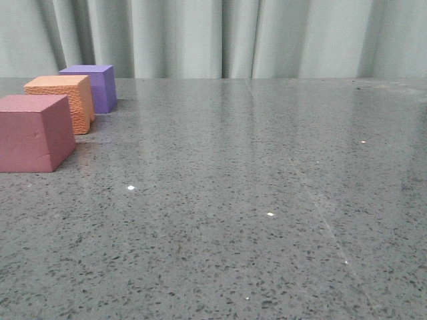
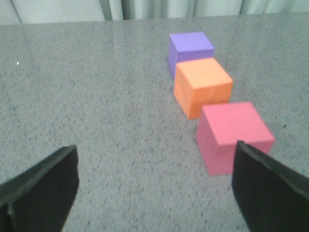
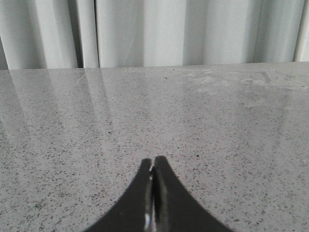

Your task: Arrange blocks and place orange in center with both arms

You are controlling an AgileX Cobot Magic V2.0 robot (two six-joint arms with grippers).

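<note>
Three cubes stand in a row at the table's left side: a pink-red block [image 1: 33, 133] nearest, the orange one [image 1: 63, 100] in the middle, a purple block [image 1: 93, 85] farthest. The left wrist view shows the same row: pink-red [image 2: 232, 135], orange [image 2: 203, 87], purple [image 2: 189, 48]. My left gripper [image 2: 154, 169] is open with only bare tabletop between its fingers, hanging short of the pink-red block, one finger [image 2: 265, 188] overlapping its near corner in view. My right gripper [image 3: 153, 166] is shut on nothing over bare table. Neither arm shows in the front view.
The grey speckled tabletop [image 1: 253, 200] runs wide to the right of the cubes. A pale green curtain [image 1: 233, 33] hangs behind the table's far edge.
</note>
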